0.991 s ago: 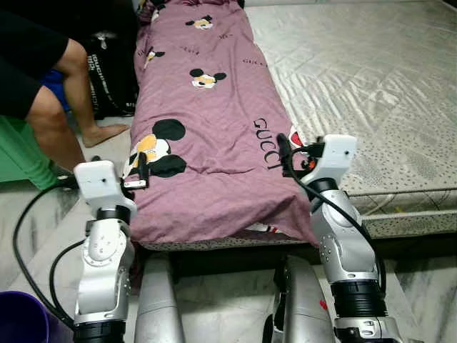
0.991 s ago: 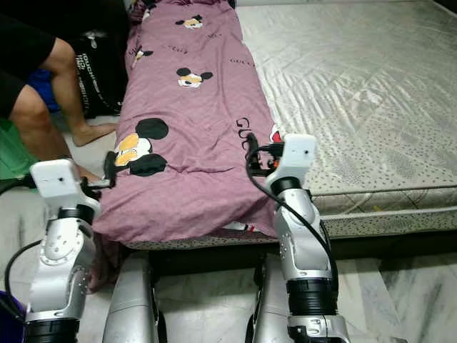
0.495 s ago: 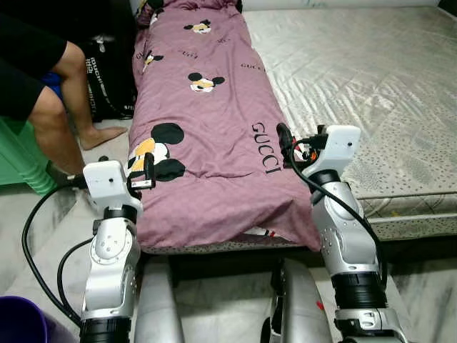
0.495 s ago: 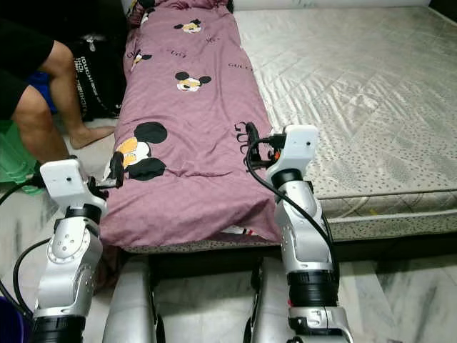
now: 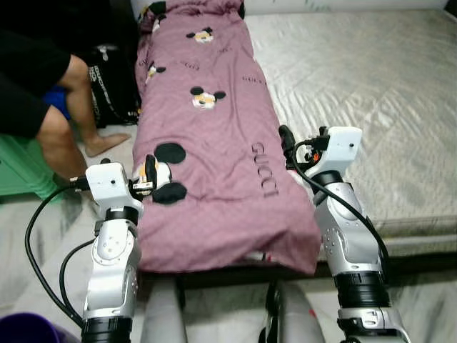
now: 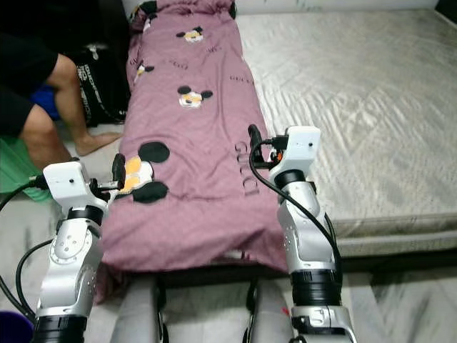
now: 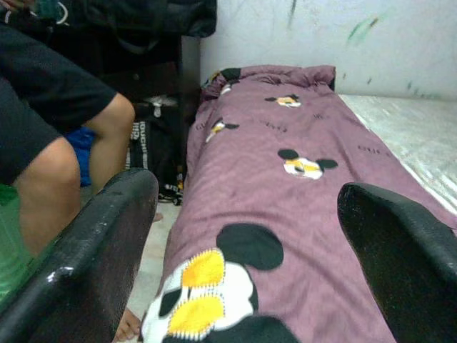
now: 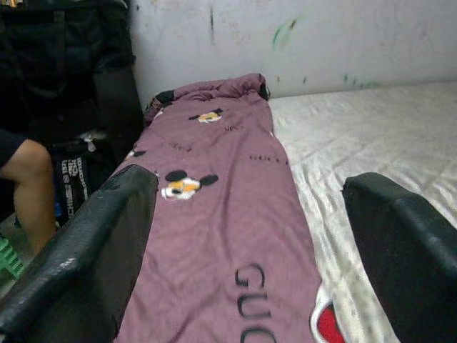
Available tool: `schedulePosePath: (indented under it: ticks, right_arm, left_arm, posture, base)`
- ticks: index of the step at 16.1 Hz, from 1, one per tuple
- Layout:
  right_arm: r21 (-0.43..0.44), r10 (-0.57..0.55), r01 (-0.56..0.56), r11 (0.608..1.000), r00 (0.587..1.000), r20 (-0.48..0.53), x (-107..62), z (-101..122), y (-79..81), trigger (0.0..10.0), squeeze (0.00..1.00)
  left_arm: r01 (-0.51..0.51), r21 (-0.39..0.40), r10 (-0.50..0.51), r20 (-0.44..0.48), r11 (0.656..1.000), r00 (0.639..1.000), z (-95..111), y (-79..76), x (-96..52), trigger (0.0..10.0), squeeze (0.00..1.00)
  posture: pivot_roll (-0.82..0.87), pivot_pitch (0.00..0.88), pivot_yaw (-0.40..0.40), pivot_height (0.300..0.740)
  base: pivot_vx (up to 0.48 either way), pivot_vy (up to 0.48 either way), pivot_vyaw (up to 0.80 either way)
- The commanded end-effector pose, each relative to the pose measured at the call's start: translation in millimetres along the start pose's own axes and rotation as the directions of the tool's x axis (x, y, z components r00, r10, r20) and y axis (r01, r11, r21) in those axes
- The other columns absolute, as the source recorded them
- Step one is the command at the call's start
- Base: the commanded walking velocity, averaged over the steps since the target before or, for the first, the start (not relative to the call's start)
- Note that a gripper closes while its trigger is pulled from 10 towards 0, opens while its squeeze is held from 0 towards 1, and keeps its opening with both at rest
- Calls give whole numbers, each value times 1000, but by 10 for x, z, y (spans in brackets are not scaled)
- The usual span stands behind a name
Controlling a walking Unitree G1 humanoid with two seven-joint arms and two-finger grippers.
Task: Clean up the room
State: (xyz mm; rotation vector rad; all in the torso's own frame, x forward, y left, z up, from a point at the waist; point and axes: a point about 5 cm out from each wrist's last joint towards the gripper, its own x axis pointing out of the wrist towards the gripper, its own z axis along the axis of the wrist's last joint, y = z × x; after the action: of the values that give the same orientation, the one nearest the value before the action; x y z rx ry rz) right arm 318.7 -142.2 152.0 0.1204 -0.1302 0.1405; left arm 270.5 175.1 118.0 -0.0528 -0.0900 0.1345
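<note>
A mauve blanket (image 5: pixel 214 157) with cartoon mouse prints lies folded lengthwise along the left side of a grey mattress (image 5: pixel 371 93). Its near end hangs over the mattress edge. My left gripper (image 5: pixel 148 175) hovers above the blanket's left near edge, fingers apart and nothing between them. My right gripper (image 5: pixel 285 139) hovers over the blanket's right edge, also open and holding nothing. In the left wrist view the blanket (image 7: pixel 285 214) stretches ahead between the two fingers (image 7: pixel 93 250). The right wrist view shows the blanket (image 8: pixel 221 214) running to the wall.
A person (image 5: pixel 43 93) in dark clothes sits at the left on something green (image 5: pixel 21 168), bare foot on the floor. A black bag (image 5: pixel 107 78) stands by the bed. A purple bin rim (image 5: pixel 28 332) is at the bottom left. A white wall (image 8: pixel 321 36) is behind the bed.
The view has shifted and both arms have risen a little. Both grippers stay open over the blanket's near end.
</note>
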Motion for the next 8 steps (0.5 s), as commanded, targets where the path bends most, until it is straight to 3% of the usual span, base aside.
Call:
schedulePosePath:
  ticks: [1,3,8]
  right_arm:
    - [-1,0,0,1000,1000,22,32,52,10,10000,0]
    - [-4,-2,2,1000,1000,22,33,52,4,10000,0]
    - [-19,-16,16,1000,1000,18,18,37,-41,10000,0]
  left_arm:
    - [7,5,-7,11,1000,1000,19,-10,24,10000,0]
    - [7,5,-8,13,1000,1000,18,-9,29,10000,0]
    - [12,3,-12,14,1000,1000,5,-19,52,10000,0]
  posture:
    - [-23,0,16,717]
    - [-23,0,15,737]
    - [-31,0,19,740]
  base:
    - [0,0,0]
    - [0,0,0]
    - [0,0,0]
